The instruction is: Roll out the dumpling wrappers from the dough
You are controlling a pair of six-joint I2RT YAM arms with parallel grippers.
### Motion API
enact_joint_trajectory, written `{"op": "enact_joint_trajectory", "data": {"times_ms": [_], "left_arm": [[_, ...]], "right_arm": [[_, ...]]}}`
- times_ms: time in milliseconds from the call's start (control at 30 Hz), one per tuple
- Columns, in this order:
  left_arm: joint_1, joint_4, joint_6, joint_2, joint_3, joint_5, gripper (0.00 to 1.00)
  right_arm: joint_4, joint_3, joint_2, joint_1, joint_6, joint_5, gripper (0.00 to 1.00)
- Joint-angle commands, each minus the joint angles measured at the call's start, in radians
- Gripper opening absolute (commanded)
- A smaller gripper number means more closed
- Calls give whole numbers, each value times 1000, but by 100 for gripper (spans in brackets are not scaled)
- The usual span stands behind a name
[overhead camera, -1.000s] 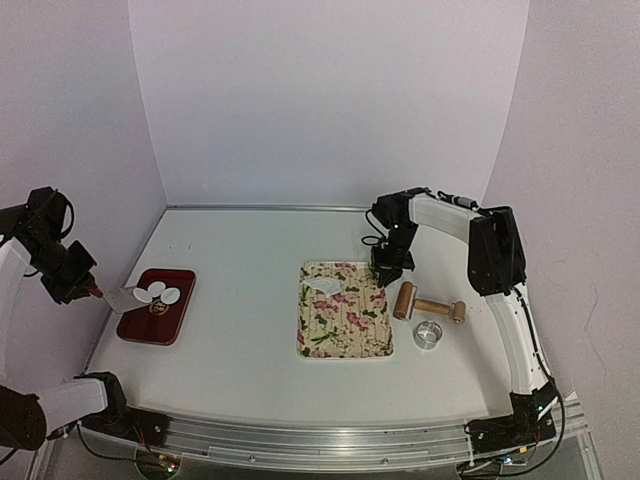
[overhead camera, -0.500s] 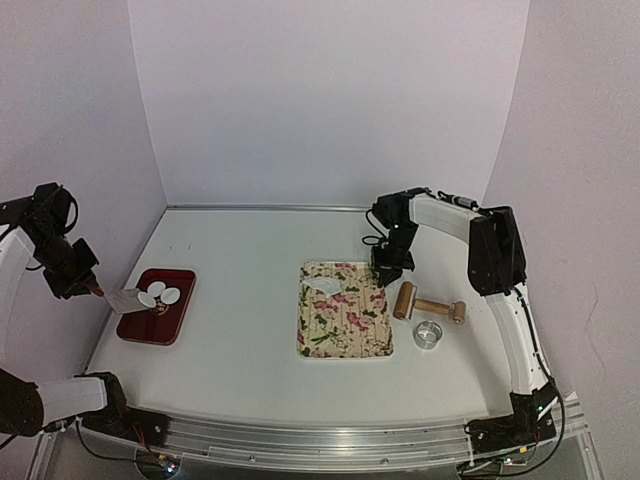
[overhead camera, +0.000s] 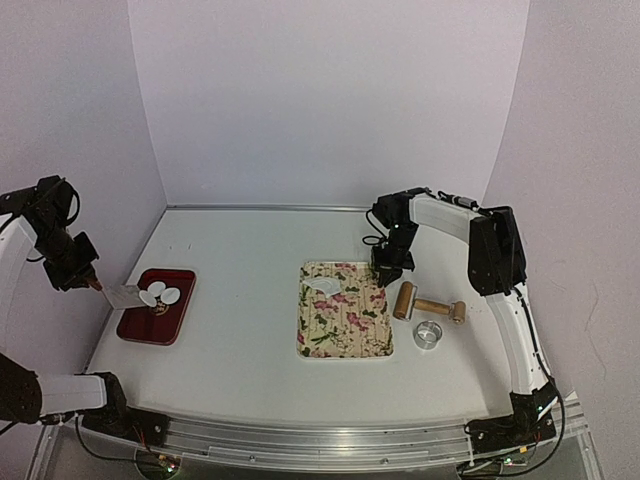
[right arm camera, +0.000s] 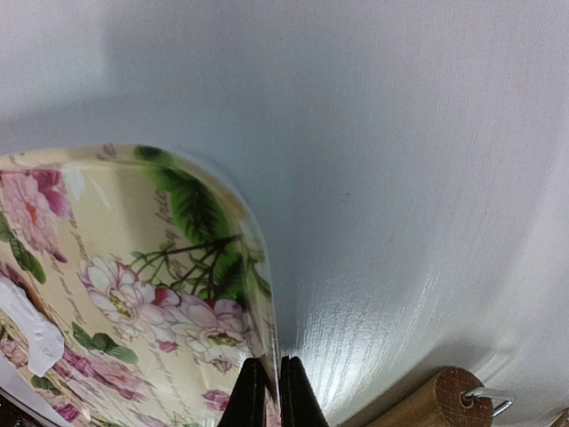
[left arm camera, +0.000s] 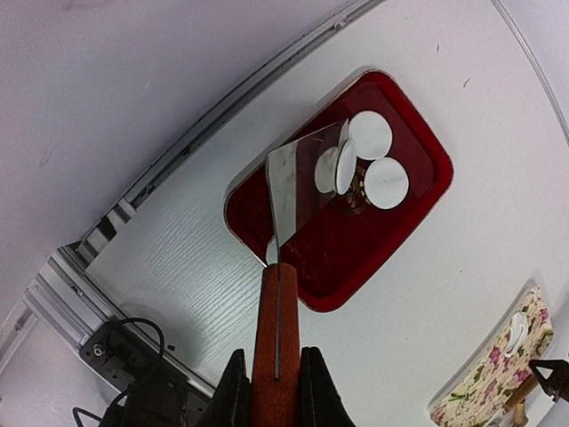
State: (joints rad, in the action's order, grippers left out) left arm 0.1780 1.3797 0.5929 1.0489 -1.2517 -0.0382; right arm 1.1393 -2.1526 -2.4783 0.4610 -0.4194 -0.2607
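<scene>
Overhead: lifts the left end effector (overhead camera: 87, 280) up and slightly toward the back over the last second, with the scraper's blade still at the red tray and the dumpling wrappers (overhead camera: 171, 295) lying just right of the scraper (overhead camera: 120, 296). Left wrist: grips the scraper's handle firmly and shows several discs beyond the blade; one still tilts against the blade's edge, so delivery is not finished. Right wrist: keeps the right end effector (right arm camera: 271, 391) pinched on the floral tray (right arm camera: 133, 267), unmoved.
</scene>
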Motion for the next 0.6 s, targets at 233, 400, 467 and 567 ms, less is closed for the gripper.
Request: {"op": "enact_joint_trajectory", "data": {"times_ms": [233, 400, 467, 567], "left_arm": [[3, 57, -51, -8, -154, -157, 0], [4, 57, -69, -8, -209, -200, 0], [3, 55, -69, -2, -233, -208, 0], [3, 52, -82, 23, -261, -185, 0]], "right_arm": [[-21, 8, -27, -5, -37, 68, 0], [-20, -9, -34, -9, -35, 61, 0], [-21, -11, -36, -11, -32, 59, 0], [-21, -12, -39, -14, -27, 57, 0]]}}
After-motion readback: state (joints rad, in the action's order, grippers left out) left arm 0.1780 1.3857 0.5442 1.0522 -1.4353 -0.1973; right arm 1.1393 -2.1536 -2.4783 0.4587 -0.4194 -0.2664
